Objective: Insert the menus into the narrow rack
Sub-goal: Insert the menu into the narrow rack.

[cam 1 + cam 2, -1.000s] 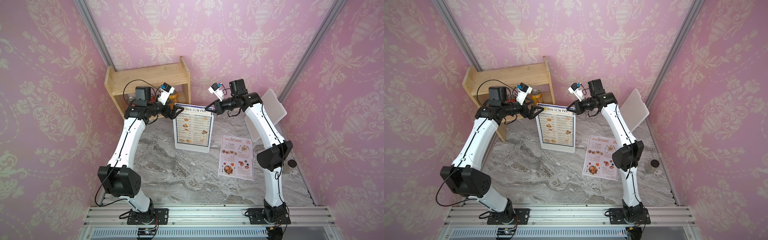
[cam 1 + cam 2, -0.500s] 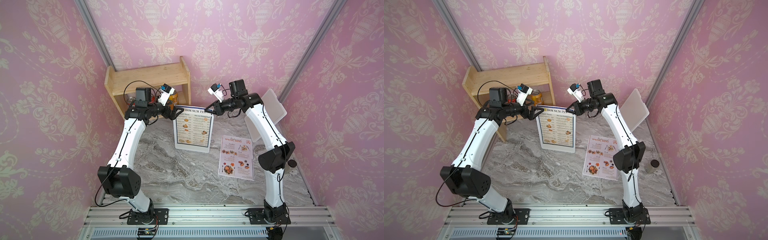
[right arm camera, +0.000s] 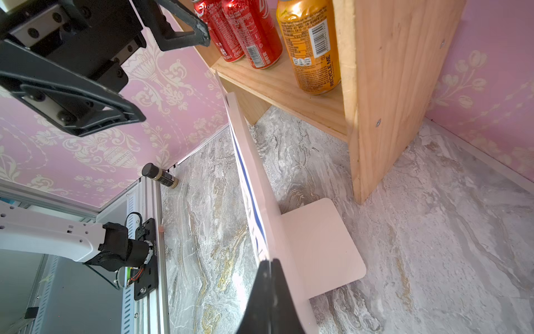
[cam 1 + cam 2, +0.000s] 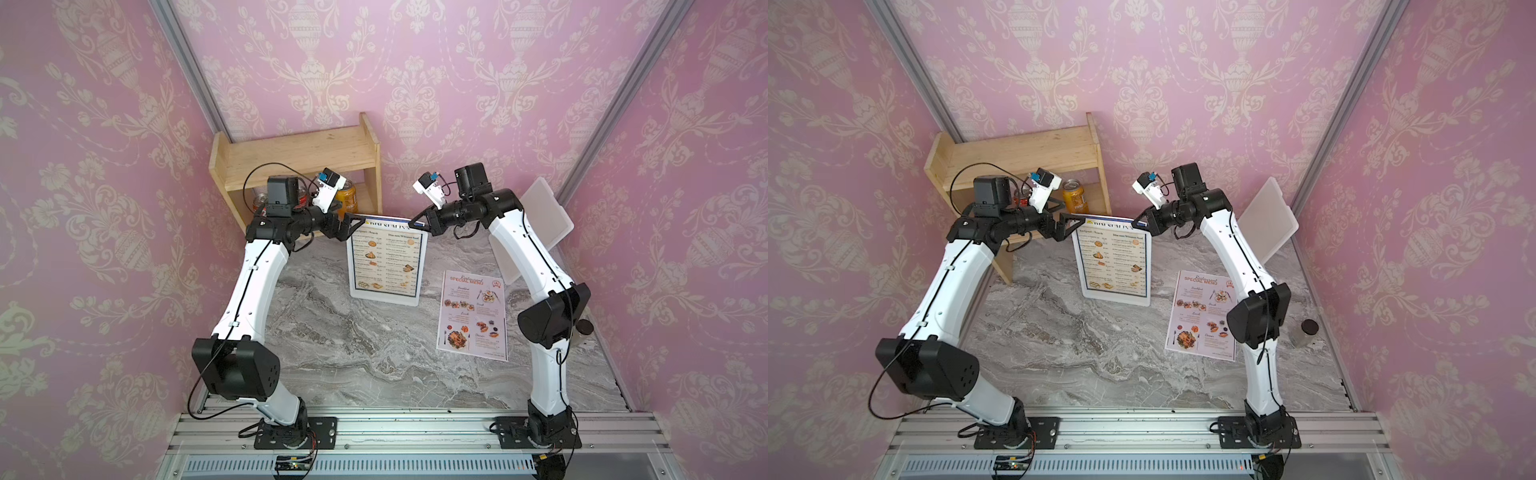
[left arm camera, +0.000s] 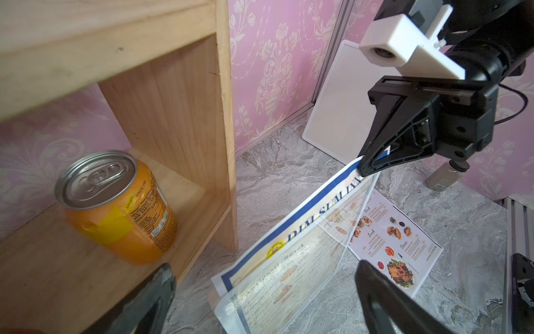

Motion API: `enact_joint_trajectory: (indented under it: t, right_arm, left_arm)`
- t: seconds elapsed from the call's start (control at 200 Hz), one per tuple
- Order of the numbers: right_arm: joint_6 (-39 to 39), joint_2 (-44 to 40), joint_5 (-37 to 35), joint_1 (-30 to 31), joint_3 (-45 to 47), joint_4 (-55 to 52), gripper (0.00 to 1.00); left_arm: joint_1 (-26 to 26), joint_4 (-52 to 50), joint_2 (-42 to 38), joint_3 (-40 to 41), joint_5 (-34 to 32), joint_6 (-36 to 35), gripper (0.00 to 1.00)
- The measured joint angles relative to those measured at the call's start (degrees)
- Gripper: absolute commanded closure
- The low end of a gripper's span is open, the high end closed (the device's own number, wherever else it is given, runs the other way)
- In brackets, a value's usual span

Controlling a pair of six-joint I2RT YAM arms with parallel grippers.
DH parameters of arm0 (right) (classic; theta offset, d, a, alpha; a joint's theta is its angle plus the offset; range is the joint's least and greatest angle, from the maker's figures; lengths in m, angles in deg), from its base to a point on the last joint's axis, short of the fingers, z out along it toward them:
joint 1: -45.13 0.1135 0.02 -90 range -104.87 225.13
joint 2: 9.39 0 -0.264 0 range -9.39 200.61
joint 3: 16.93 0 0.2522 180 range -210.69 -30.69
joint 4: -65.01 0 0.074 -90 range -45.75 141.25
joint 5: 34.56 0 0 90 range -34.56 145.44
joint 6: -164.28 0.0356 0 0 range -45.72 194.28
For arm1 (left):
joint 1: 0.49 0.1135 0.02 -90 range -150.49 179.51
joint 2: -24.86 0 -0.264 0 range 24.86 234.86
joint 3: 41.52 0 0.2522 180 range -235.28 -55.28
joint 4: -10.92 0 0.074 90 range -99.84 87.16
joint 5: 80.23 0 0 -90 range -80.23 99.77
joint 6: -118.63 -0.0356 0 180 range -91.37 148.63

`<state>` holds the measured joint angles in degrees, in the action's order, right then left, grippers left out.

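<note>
Blue menu (image 4: 384, 257) sank slightly (into the rack (image 4: 384, 300)).

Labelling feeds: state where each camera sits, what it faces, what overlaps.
Top views: high over the front rail, looking down on the table; both arms show whole.
Left wrist: on the left arm, facing the Dim Sum Inn menu and right claw; own open left claw shows.
Right wrist: on the right arm, facing along the menu's edge toward the wooden shelf; own shut claw shows.
Shared: both wrist views show the orange can.

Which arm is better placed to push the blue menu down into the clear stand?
Probably the right: the right gripper is shut on a top corner of the blue menu; the left gripper hangs open, holding nothing.
</note>
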<state>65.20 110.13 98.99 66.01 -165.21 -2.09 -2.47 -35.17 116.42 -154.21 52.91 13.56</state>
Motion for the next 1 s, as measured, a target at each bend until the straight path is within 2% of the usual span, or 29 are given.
enact_joint_trajectory:
  t: [0.085,0.13,0.2,0.26,0.335,0.455,0.56,0.755,1.001]
  right_arm:
    - [-0.2,-0.85,-0.81,0.15,0.76,-0.11,0.8]
    - [-0.28,-1.18,-1.49,0.2,0.92,-0.2,0.67]
    - [-0.17,-1.51,-3.13,0.42,0.92,-0.13,0.56]
    - [-0.35,-1.84,-5.46,0.81,0.9,-0.09,0.4]
    - [0.39,-2.29,-9.88,1.77,0.7,0.07,0.26]
    - [2.32,-2.29,-19.1,4.48,-2.73,-0.22,0.12]
    - [5.09,-1.64,-26.86,6.99,-9.27,-0.66,0.01]
    - [11.43,1.11,-37.55,9.27,-19.78,-1.6,0.0]
    - [17.14,6.71,-43.67,9.22,-21.03,-3.13,0.0]
  left_arm:
    - [0.0,0.0,0.0,0.11,0.0,0.0,0.01]
    - [0.0,0.04,0.0,0.11,0.0,0.0,0.01]
    - [0.0,0.11,0.0,0.11,0.0,0.0,0.01]
    - [0.0,0.2,-0.02,0.11,0.0,0.13,0.01]
    - [0.0,0.72,-0.13,0.24,0.0,0.63,0.01]
    - [0.0,3.43,-1.29,2.38,0.0,2.58,0.01]
    - [0.0,5.81,-2.36,4.31,0.0,4.48,0.01]
    - [0.0,7.8,-3.41,5.75,0.0,5.77,0.01]
    - [0.0,8.46,-4.26,6.97,0.0,5.81,0.01]
